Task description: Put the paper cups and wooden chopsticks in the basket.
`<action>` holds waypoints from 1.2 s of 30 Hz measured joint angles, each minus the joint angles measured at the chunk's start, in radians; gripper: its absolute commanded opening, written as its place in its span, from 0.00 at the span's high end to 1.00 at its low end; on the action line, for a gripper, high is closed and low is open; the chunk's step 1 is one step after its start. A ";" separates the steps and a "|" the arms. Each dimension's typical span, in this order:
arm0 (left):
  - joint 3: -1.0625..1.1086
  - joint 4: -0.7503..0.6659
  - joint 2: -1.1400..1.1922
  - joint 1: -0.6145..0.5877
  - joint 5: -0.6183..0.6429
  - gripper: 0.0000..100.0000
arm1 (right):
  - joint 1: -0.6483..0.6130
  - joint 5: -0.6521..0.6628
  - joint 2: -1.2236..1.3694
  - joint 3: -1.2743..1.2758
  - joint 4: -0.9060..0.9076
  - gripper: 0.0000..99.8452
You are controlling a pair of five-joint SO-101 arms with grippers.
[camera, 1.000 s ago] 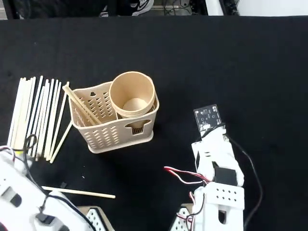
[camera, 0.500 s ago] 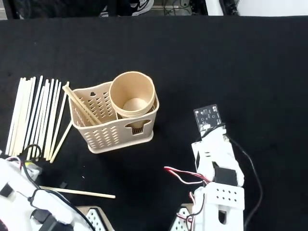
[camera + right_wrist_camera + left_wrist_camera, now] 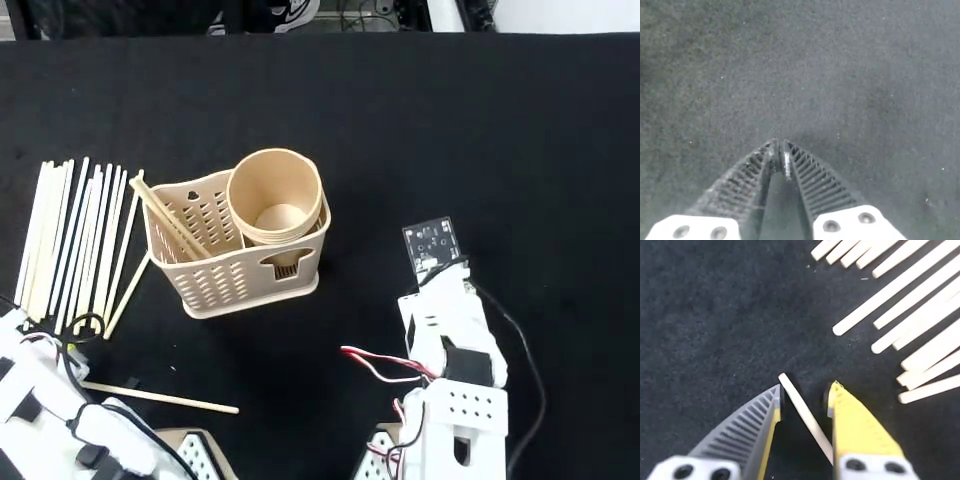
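— High view?
— Paper cups sit nested in the basket; loose chopsticks lie beside it on the table.
— Left wrist?
— The left gripper is parted, straddling one chopstick without pinching it.
— Right wrist?
— The right gripper is closed and empty.

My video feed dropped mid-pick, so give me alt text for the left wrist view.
A single wooden chopstick lies on the black table between the open fingers of the left gripper, one grey and one yellow, with a gap on each side. Beyond the fingertips, a fan of loose chopsticks lies on the table.
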 measured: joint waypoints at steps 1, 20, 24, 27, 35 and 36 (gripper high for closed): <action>0.000 0.000 0.000 0.000 0.002 0.95 | 0.000 0.000 0.000 0.000 0.000 0.99; -0.641 0.525 0.015 0.084 0.233 0.97 | 0.000 0.000 0.000 0.000 0.000 0.99; -0.888 0.611 0.015 0.190 0.324 0.97 | 0.000 0.000 0.000 0.000 0.000 0.99; -1.102 0.638 0.015 0.287 0.359 0.97 | 0.000 0.000 0.000 0.000 0.000 0.99; -1.629 0.640 0.014 0.551 0.374 0.97 | 0.000 0.000 0.000 0.003 0.000 0.99; -1.686 0.640 0.014 0.592 0.374 0.97 | 0.000 0.000 0.000 0.003 0.000 0.99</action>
